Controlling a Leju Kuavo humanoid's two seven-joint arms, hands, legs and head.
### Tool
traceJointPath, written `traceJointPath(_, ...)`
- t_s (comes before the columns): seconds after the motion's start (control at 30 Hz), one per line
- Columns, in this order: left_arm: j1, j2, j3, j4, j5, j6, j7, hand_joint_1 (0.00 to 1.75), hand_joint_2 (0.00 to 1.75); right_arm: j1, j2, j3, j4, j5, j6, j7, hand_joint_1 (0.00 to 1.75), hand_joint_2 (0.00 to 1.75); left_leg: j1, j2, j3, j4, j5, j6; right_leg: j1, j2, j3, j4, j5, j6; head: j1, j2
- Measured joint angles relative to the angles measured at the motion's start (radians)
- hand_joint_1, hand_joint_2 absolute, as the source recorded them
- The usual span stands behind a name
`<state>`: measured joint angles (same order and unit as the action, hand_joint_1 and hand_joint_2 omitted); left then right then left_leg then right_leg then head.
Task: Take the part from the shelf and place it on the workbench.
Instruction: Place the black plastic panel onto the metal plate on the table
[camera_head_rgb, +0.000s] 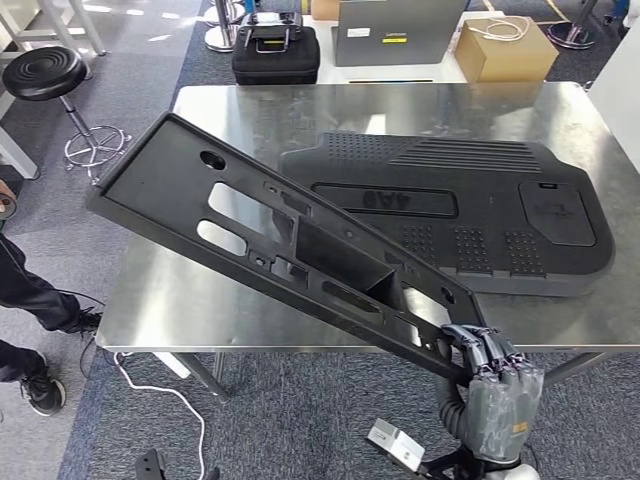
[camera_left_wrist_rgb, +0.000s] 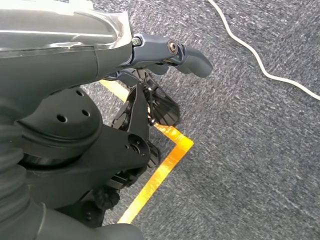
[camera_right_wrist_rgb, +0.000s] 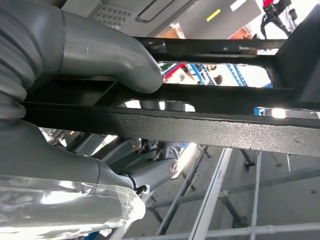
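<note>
**Part held over the table by one end, ready to go down**

Part (camera_head_rgb: 302, 245): a long black plastic panel with cut-outs, and I carry it slanted across the head view, its long axis running from the upper left of the frame down to the lower right. Going left to right: the far end hangs out past the left edge of the table (camera_head_rgb: 189, 300), over the grey carpet, near the black stool (camera_head_rgb: 44, 72) in the upper left corner. The middle stretch passes above the bare steel surface. Further right it crosses in front of a second, wider black panel (camera_head_rgb: 483, 210) that already lies flat on the table. At the lower right, my right robot hand (camera_head_rgb: 490, 375) grips the near end, fingers wrapped over the rim; the right wrist view shows the thumb (camera_right_wrist_rgb: 113, 60) pressed across one bar of the part (camera_right_wrist_rgb: 211, 127).

My left robot hand (camera_left_wrist_rgb: 166, 52) hangs by my side over the carpet and a yellow floor marking, holding nothing, fingers loosely extended.

So the whole part lies away to the upper left of the holding hand, tilted rather than level. As I judge it, setting it down means lowering it flat onto the free steel left of the other panel, and bringing the overhanging end inboard first, since one-ended support makes it liable to swing.
</note>
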<state>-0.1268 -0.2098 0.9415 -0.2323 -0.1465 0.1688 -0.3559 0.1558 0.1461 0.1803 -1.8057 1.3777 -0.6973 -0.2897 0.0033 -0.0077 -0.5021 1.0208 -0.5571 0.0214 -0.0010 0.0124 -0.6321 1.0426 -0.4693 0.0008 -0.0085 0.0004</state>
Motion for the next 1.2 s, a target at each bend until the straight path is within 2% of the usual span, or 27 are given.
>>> traceJointPath(0.17, -0.004, 0.000, 0.000, 0.000, 0.000, -0.002, -0.002, 0.00, 1.75, -0.006, 0.001, -0.021, -0.018, -0.008, 0.000, -0.022, 1.75, 1.75, 0.001, 0.000, 0.008, -0.018, -0.008, -0.012, 0.002, -0.002, -0.001, 0.000, -0.003, -0.004, 0.001, 0.000)
traceJointPath(0.57, -0.004, 0.000, -0.001, 0.000, 0.000, -0.019, -0.007, 0.00, 1.75, -0.025, 0.007, -0.071, -0.048, -0.011, 0.000, -0.043, 1.75, 1.75, -0.004, 0.001, 0.013, -0.018, -0.008, -0.013, -0.001, -0.002, 0.006, 0.000, -0.002, -0.004, 0.001, 0.000)
traceJointPath(0.73, -0.005, 0.000, -0.006, 0.000, 0.000, -0.036, -0.021, 0.00, 1.75, -0.055, -0.002, -0.092, -0.044, 0.011, 0.000, 0.002, 1.75, 1.75, -0.005, 0.001, 0.013, -0.018, -0.008, -0.013, -0.002, -0.002, 0.006, -0.001, -0.002, -0.003, 0.001, 0.000)
traceJointPath(1.1, -0.009, 0.000, -0.025, 0.000, 0.000, -0.044, -0.020, 0.00, 1.75, -0.132, -0.069, -0.111, -0.005, 0.039, 0.000, 0.097, 1.75, 1.75, -0.005, 0.001, 0.013, -0.018, -0.008, -0.013, -0.004, -0.002, 0.006, -0.002, -0.002, -0.003, 0.001, 0.000)
traceJointPath(1.2, -0.010, 0.000, -0.026, 0.000, 0.000, -0.040, -0.014, 0.00, 0.44, -0.142, -0.086, -0.112, 0.005, 0.046, 0.000, 0.117, 1.75, 1.75, -0.005, 0.001, 0.013, -0.018, -0.008, -0.013, -0.004, -0.003, 0.006, -0.002, -0.002, -0.003, 0.001, 0.000)
